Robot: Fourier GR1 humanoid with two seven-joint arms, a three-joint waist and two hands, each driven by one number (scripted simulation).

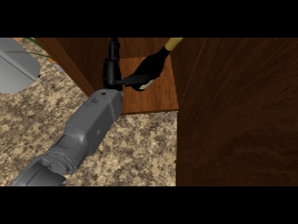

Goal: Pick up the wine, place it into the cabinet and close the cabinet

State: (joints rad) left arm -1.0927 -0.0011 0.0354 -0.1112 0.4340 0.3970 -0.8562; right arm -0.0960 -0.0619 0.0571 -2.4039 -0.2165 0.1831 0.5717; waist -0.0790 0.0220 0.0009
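Observation:
The wine bottle [154, 64] is dark with a yellow neck and stands on the wooden shelf [152, 98] inside the open cabinet. My left hand [112, 72] is just left of the bottle, reaching into the cabinet from the lower left. Its fingers point straight up and away, and its thumb sticks out to the right, touching the bottle's lower part. No finger curls round the bottle. My right hand does not show.
The cabinet's open door [244, 113] fills the right side as a tall dark wooden panel. The cabinet's left wall [74, 65] runs along my hand. A grey appliance [6, 63] stands at the upper left on the speckled counter [138, 148].

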